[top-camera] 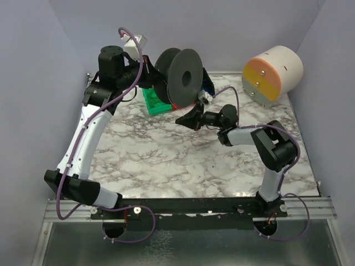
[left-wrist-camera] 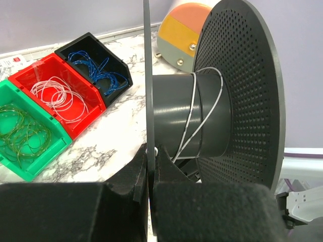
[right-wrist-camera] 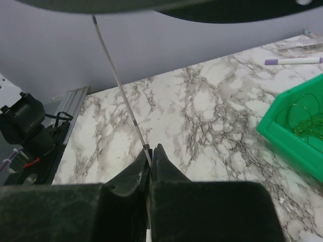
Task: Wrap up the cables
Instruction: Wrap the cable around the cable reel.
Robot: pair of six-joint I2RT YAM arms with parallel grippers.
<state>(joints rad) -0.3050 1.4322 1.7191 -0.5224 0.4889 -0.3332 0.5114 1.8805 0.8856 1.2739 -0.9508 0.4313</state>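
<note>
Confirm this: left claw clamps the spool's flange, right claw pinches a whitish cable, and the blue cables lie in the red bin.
Wrong on the bin. The left wrist view shows the blue cables in the black bin; the red bin holds whitish coils. The rest stands: left claw clamps the spool's flange, right claw pinches a whitish cable.

Bright, even light; faint, soft shadows

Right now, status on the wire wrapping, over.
Left claw shut on spool rim. Right claw shut on white wire, running straight up to spool. Couple of turns on the hub. Nothing in the way.
</note>
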